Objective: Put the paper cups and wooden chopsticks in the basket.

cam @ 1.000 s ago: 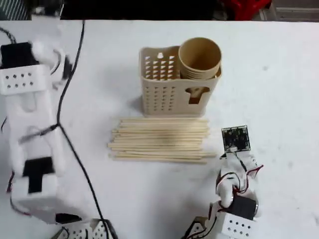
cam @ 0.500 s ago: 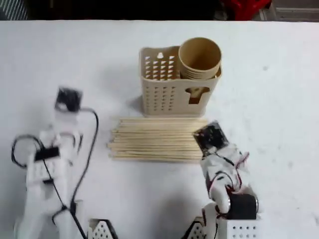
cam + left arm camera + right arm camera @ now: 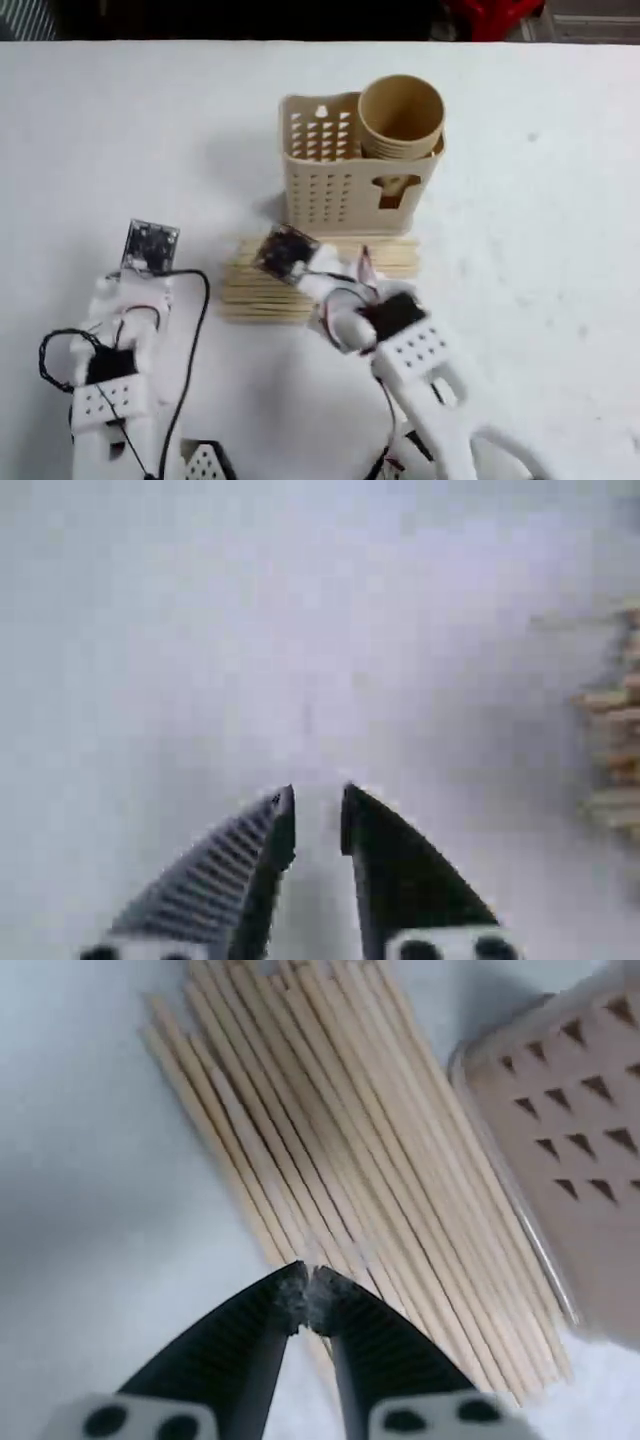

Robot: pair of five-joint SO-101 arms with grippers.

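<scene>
A pile of wooden chopsticks [image 3: 245,290] lies on the white table in front of the beige perforated basket [image 3: 330,185]. Stacked paper cups [image 3: 400,115] stand inside the basket's right end. My right arm [image 3: 385,325] stretches across the pile toward its left part. The right gripper [image 3: 308,1288] is shut, its tips touching just above the chopsticks [image 3: 330,1130] at the pile's near edge, with nothing held; the basket [image 3: 570,1130] wall is beyond. My left gripper [image 3: 318,815] hovers over bare table with a narrow gap between its fingers, the chopstick ends [image 3: 610,750] off to one side.
My left arm [image 3: 120,340] with its black cable stands at the front left, apart from the pile. White table surface stretches to the right of the basket and behind it. A dark strip runs along the table's far edge.
The right arm swung left from the front right over the chopstick pile. The left arm came from the far left edge to the front left.
</scene>
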